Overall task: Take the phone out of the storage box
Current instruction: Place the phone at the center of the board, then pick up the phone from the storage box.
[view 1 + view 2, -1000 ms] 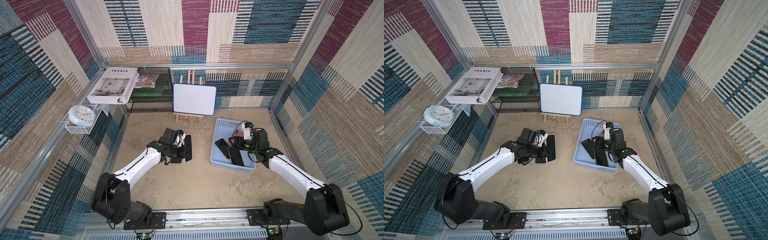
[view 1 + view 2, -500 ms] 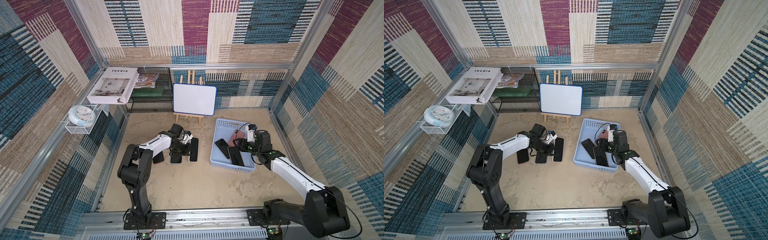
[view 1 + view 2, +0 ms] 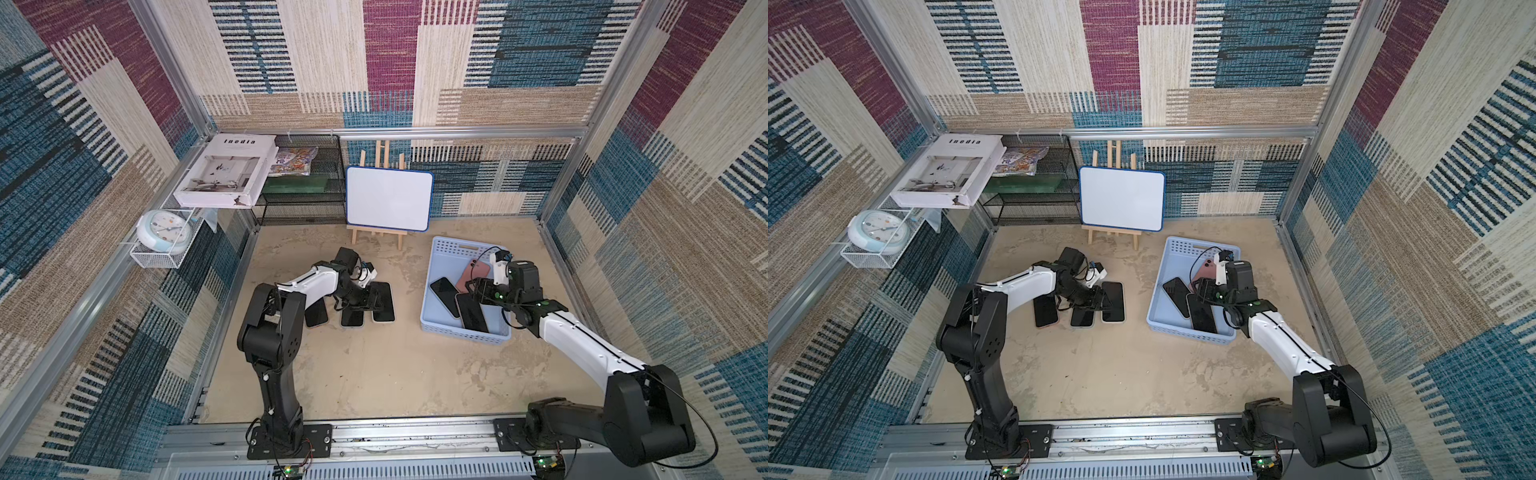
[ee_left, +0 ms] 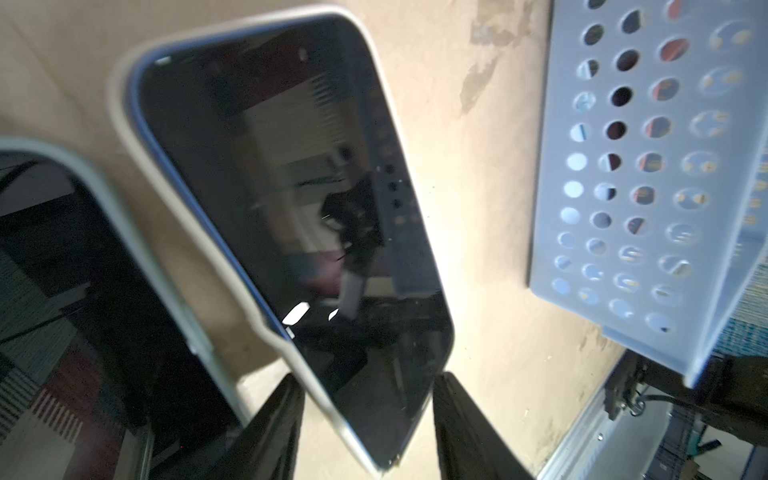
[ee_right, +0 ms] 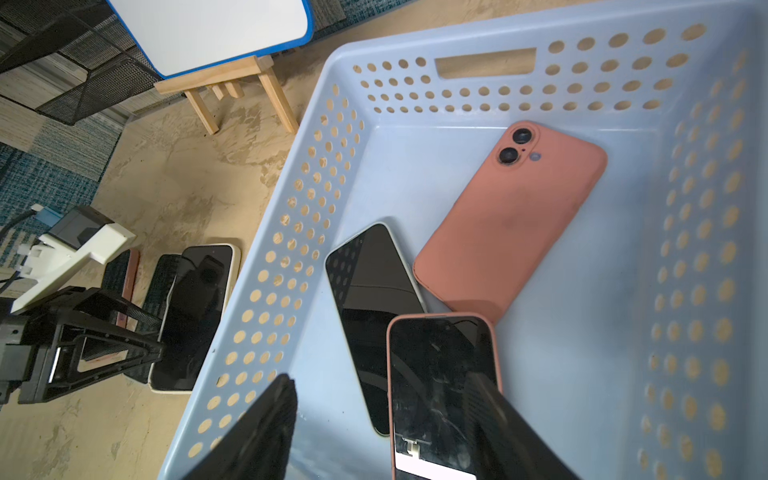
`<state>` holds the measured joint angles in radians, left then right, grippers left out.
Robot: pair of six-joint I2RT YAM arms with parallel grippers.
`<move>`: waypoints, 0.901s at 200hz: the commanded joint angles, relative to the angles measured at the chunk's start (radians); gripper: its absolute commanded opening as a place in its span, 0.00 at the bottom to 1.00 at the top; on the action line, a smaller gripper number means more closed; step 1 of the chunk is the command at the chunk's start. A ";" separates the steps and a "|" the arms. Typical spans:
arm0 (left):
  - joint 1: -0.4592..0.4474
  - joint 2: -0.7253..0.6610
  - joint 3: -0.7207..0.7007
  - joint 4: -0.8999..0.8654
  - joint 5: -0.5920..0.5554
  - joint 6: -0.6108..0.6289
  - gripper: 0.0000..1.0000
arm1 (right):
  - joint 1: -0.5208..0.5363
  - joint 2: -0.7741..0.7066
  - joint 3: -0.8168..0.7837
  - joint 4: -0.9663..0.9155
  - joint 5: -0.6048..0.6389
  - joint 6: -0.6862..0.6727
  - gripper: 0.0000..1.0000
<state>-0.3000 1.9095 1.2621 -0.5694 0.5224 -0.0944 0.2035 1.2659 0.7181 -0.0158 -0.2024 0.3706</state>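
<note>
Now the storage box point(image 3: 429, 299) sits on the sandy table point(image 3: 374, 374). The right pincer point(image 5: 378, 380) hangs over the box. Its two black fingers point(image 5: 270, 424) are spread wide and hold nothing.

Three phones lie in the box. The pink-edged phone point(image 5: 440, 365) lies screen up right under this pincer, close to one finger and away from the other. The white-edged phone point(image 5: 374, 307) lies screen up just past the fingertips, and one side of it is tucked under the pink-edged phone. The pink phone point(image 5: 511, 220) lies face down, farther out past the tips.

Outside the box, the left pincer point(image 3: 365, 302) is low over a row of three more phones on the table. Its fingers point(image 4: 274, 424) stand apart, one on each side of the near end of the gray-edged phone point(image 4: 291, 208). I cannot tell if they squeeze it or only stand beside it. The box is on one side of this pincer. The second phone point(image 4: 83, 311) lies just beside the pincer on its other side. The third phone point(image 3: 316, 311) lies past that one, partly under the left arm.

The whiteboard point(image 3: 388, 203) stands on a small wooden stand, far beyond both pincers.
</note>
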 commanded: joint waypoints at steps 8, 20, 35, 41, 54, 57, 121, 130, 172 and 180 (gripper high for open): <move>0.002 -0.070 -0.020 -0.004 -0.178 -0.034 0.56 | -0.003 -0.003 -0.002 0.014 0.009 -0.005 0.69; 0.002 -0.135 -0.041 0.002 -0.261 -0.064 0.57 | -0.002 -0.006 -0.003 0.014 0.018 -0.010 0.69; -0.005 -0.252 -0.091 0.042 -0.329 -0.103 0.59 | -0.003 -0.002 -0.003 0.011 0.035 -0.016 0.69; -0.010 -0.303 -0.108 0.056 -0.355 -0.118 0.60 | -0.003 0.002 -0.002 0.009 0.034 -0.021 0.69; -0.028 -0.423 -0.155 0.100 -0.399 -0.156 0.62 | -0.003 0.014 0.004 0.000 0.032 -0.033 0.69; -0.032 -0.448 -0.167 0.114 -0.398 -0.161 0.63 | -0.003 0.017 0.007 -0.004 0.031 -0.037 0.69; -0.252 -0.634 -0.217 0.141 -0.465 -0.147 0.82 | 0.026 0.133 0.119 -0.240 0.098 -0.143 0.71; -0.281 -0.626 -0.217 0.146 -0.482 -0.143 0.82 | 0.034 0.150 0.131 -0.269 0.131 -0.157 0.73; -0.364 -0.601 -0.207 0.170 -0.511 -0.123 0.83 | 0.077 0.237 0.194 -0.345 0.226 -0.192 0.86; -0.371 -0.599 -0.204 0.171 -0.509 -0.120 0.83 | 0.083 0.255 0.206 -0.352 0.230 -0.196 0.88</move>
<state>-0.6521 1.3048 1.0443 -0.4206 0.0441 -0.2325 0.2699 1.4860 0.8967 -0.3054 -0.0414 0.2077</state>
